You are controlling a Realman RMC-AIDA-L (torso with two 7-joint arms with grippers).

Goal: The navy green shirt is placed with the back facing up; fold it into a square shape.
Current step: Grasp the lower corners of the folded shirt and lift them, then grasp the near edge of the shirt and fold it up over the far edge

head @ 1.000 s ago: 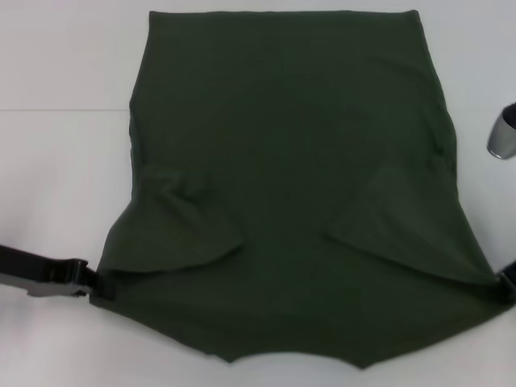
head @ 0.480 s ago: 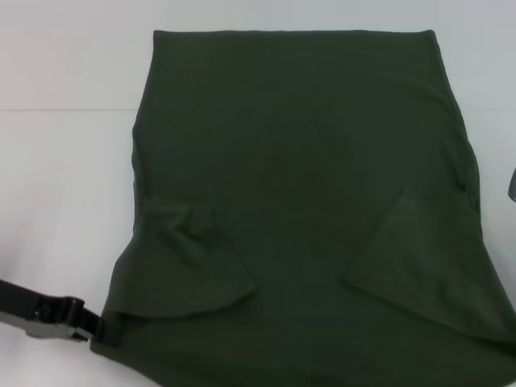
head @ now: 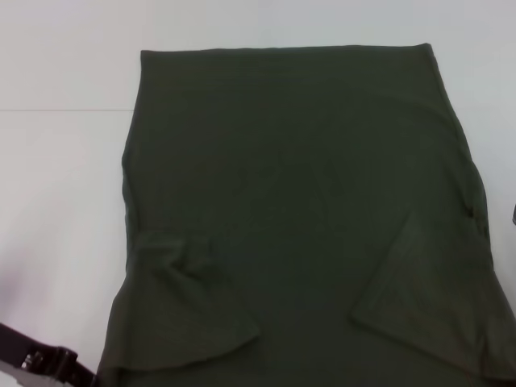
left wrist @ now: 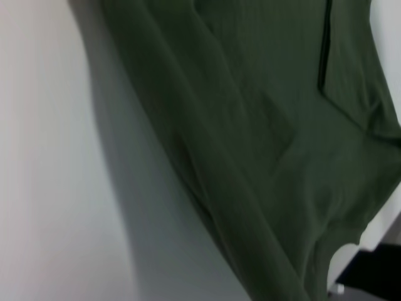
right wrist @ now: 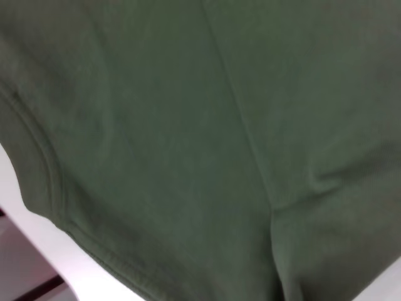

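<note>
Plain white table [head: 56, 201], nothing fancy. The shirt [head: 298, 201] covers most of it, both sleeves folded inward. Left end effector [head: 76, 372] sits at its near left corner; can't tell its grip. Right one's out of sight.

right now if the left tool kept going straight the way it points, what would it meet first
Likely the navy green shirt: the left tool points at its near left corner and seems to touch it already. Contact depth is unclear.
</note>
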